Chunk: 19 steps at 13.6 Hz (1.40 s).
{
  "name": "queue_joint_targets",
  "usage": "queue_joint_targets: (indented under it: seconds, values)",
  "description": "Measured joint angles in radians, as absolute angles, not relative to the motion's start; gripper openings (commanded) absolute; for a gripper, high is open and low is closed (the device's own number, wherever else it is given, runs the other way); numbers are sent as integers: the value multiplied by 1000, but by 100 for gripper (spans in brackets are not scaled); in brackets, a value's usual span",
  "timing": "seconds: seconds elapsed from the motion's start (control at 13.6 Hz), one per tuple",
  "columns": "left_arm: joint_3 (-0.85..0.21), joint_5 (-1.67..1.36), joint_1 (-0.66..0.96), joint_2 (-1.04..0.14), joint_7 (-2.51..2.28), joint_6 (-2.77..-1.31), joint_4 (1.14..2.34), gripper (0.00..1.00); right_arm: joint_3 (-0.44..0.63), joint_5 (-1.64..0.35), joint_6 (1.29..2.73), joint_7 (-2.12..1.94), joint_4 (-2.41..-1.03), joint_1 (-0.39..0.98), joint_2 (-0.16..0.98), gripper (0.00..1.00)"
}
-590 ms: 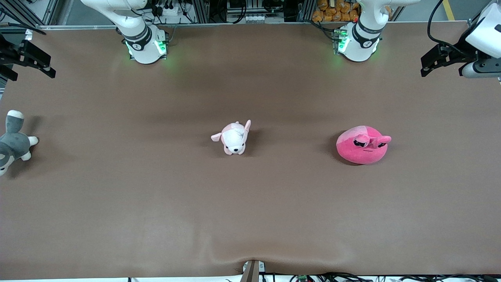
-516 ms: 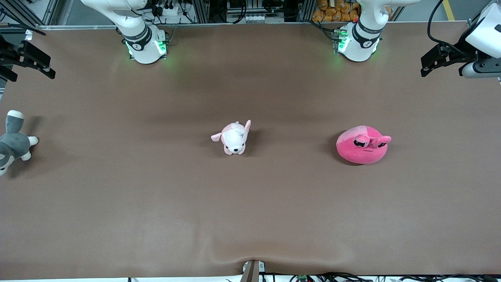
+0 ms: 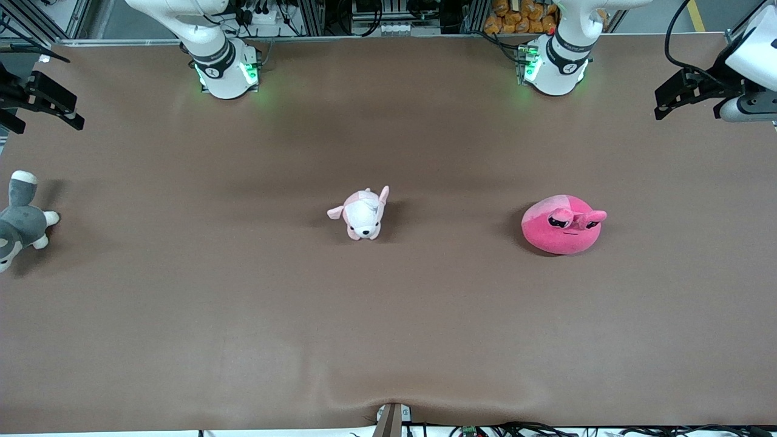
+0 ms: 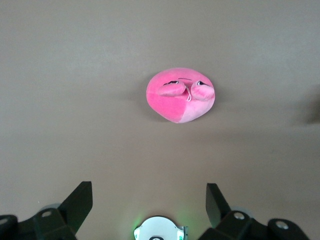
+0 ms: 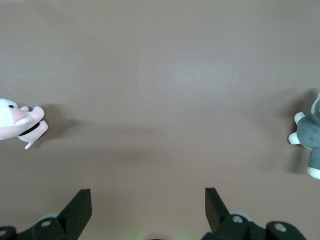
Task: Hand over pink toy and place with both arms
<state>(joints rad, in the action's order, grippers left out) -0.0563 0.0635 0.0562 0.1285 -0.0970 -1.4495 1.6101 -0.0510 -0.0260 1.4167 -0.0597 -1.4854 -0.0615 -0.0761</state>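
The pink toy [image 3: 563, 231], a round hot-pink plush with sleepy black eyes, lies on the brown table [image 3: 388, 315] toward the left arm's end. It also shows in the left wrist view, the pink toy [image 4: 180, 95] lying well clear of the fingers. My left gripper [image 3: 660, 103] hangs over the table's edge at the left arm's end, open and empty; in its own view the left gripper [image 4: 148, 186] has no toy between its wide-spread fingers. My right gripper [image 3: 76, 112] hangs over the right arm's end, the right gripper [image 5: 147, 191] open with nothing in it.
A small pale pink-and-white puppy plush [image 3: 363, 214] lies mid-table, also seen as the puppy plush [image 5: 20, 122]. A grey-and-white plush [image 3: 21, 220] lies at the right arm's end, the grey plush [image 5: 310, 137] at the wrist view's edge. The arm bases [image 3: 555, 67] stand along the table's back edge.
Both grippers have shifted slightly at the two ends of the table. The three plush toys lie where they were.
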Motion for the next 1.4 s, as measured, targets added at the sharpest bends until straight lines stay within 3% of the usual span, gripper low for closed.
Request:
queue_joint_targets:
  seconds: [1.4]
  values:
    - [-55, 63, 51, 95, -99, -1397, 1596, 100, -49, -26, 1416, -59, -1485, -62, -15, 100]
